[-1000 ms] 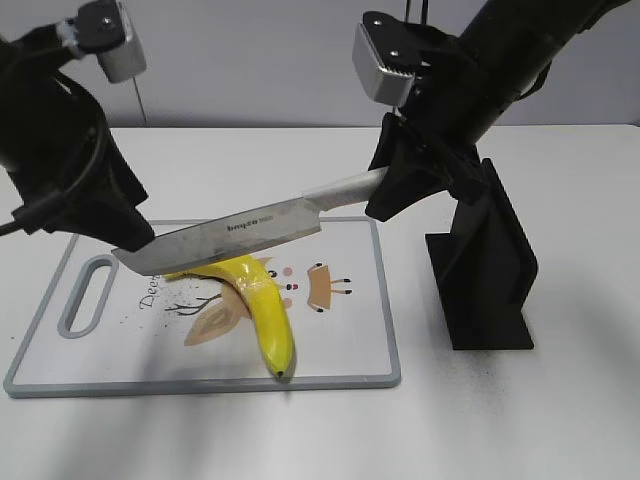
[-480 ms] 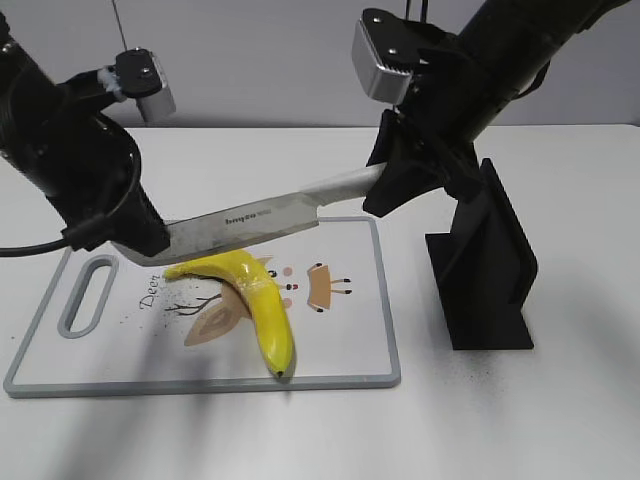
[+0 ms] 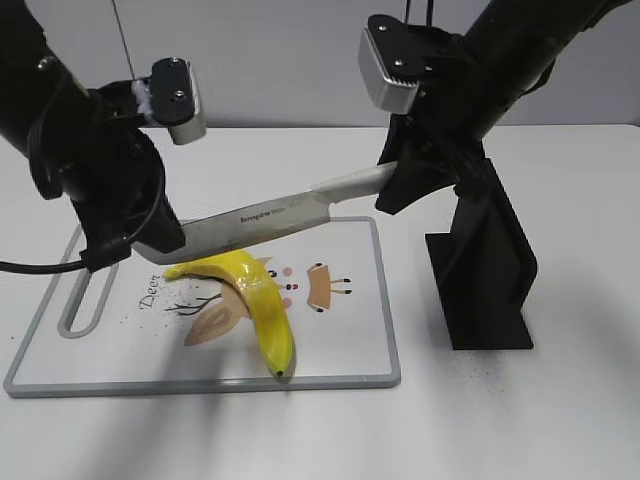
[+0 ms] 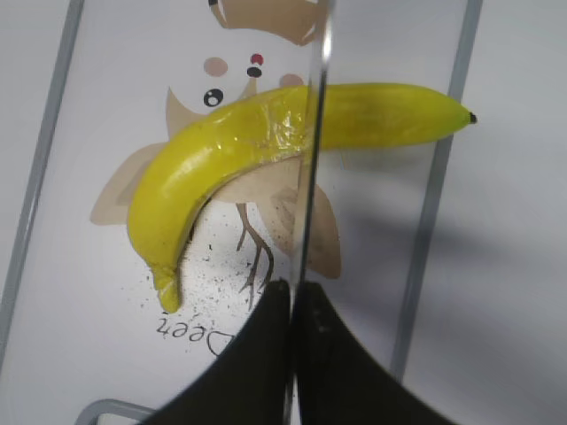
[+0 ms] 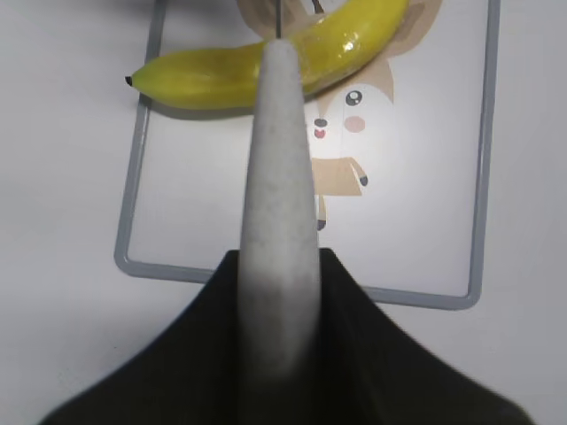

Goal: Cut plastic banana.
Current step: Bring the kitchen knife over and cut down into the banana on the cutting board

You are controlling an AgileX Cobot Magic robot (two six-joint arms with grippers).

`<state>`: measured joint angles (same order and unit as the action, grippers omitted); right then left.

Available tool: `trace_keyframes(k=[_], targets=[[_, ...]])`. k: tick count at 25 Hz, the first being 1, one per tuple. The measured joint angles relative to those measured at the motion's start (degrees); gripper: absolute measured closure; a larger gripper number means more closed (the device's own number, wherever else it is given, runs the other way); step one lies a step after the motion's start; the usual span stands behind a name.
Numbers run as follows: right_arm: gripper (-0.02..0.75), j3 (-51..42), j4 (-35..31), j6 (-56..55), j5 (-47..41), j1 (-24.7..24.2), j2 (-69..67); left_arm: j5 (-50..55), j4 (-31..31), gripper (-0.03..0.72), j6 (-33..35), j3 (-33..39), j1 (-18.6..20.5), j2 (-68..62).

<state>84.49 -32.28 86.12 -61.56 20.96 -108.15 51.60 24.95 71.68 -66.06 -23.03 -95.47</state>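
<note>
The plastic banana (image 3: 255,300) lies on the white cutting board (image 3: 345,330), its dark tip toward the front edge. A kitchen knife (image 3: 262,220) hangs slanted just above the banana's stem half; I cannot tell if it touches. My right gripper (image 3: 393,185) is shut on the pale knife handle (image 5: 279,168). My left gripper (image 3: 165,240) is shut on the blade's tip end. In the left wrist view the blade (image 4: 314,150) runs edge-on across the banana (image 4: 213,155) from my jaws (image 4: 292,297). The right wrist view shows the banana (image 5: 221,75) beyond the handle and jaws (image 5: 279,266).
A black knife stand (image 3: 490,270) stands on the table right of the board. The board has a grey rim (image 5: 128,257), a handle slot (image 3: 85,300) at its left end and a printed cartoon deer. Dark specks lie on the board near the banana's stem (image 4: 221,279).
My left arm has moved down and slightly right, turned a little, and its gripper has closed on the blade's tip end. The knife and right gripper have shifted slightly right. The banana has not moved.
</note>
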Motion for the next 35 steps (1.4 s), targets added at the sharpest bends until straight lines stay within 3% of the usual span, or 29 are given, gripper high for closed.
trace_keyframes(k=[18,28,35], targets=[[0.568,0.31,4.57,0.38,7.76,-0.13,-16.28,-7.73,-0.85,0.699,-0.61,-0.96,-0.48,-17.56],[0.570,0.31,3.97,0.27,7.32,0.22,-10.96,-5.66,-3.55,0.699,-1.18,-0.70,-0.52,-10.68],[0.573,0.31,3.52,-0.17,1.56,0.22,-4.03,0.97,-2.97,0.699,-1.29,-0.70,-0.52,-2.10]])
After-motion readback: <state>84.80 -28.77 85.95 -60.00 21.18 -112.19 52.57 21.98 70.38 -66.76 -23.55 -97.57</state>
